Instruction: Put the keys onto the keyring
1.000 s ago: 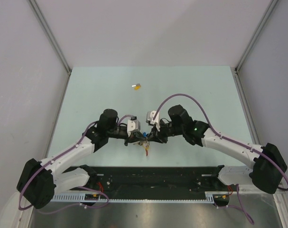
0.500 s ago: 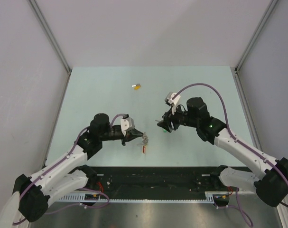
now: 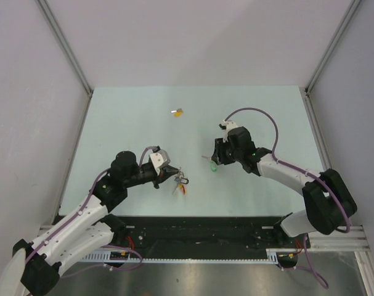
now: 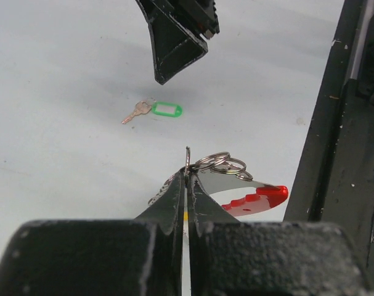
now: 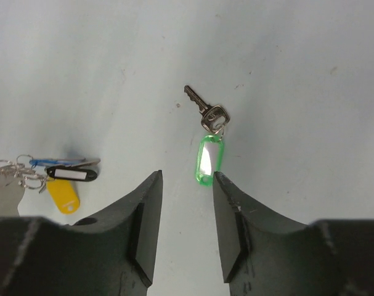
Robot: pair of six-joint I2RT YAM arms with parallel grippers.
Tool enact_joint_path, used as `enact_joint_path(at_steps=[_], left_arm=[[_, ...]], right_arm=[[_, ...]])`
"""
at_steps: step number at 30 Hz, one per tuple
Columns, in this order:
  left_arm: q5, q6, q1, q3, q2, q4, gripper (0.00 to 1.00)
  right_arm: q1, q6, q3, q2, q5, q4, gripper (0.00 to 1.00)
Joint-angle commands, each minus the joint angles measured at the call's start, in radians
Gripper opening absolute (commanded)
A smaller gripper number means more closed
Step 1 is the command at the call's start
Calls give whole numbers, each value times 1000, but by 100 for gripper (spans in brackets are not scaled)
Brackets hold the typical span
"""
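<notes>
My left gripper (image 3: 172,177) (image 4: 188,176) is shut on a metal ring of the keyring (image 3: 181,181), a bunch with small rings (image 4: 220,164) and a red curved band (image 4: 260,198), held well above the table. The green-headed key (image 3: 212,166) lies flat on the table; it also shows in the left wrist view (image 4: 157,110) and the right wrist view (image 5: 208,154). My right gripper (image 3: 215,160) (image 5: 187,176) is open and empty, close over the green key, its tag just beyond the fingertips. The keyring shows at the left of the right wrist view (image 5: 54,179). The yellow-headed key (image 3: 177,112) lies far back.
A black rail (image 3: 199,229) runs along the near table edge, by the arm bases. Grey walls close in the table on the left, right and back. My right gripper's finger (image 4: 174,37) hangs above the green key in the left wrist view.
The two grippers, together at the centre a second ago, have parted. My left drew back left with the keyring. My right moved right and now sits low over the green key on the table.
</notes>
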Motion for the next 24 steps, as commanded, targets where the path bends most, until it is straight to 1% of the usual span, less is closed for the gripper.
enact_joint_path(at_steps=[1,3,5,8,14,21,22,24], left_arm=[[-38,-16,4,18,-8,11,0],[-51,-21,4,25,1,-3,0],[-59,-22,4,30,6,-9,0],[-61,-22,4,28,3,-8,0],[-62,-24,4,33,9,-12,0],[-59,-21,5,42,26,-20,0],[-59,-21,5,41,26,-20,0],[-58,-19,5,42,26,-25,0]], right_arm=[[-1,181,-30,64,64,141,38],[-6,215,-31,102,76,169,33],[-12,246,-31,125,82,184,31],[-33,257,-30,156,82,196,31],[-78,236,-9,207,-16,198,29],[-113,180,88,257,-74,101,29],[-115,171,103,262,-79,45,28],[-124,142,143,279,-90,6,28]])
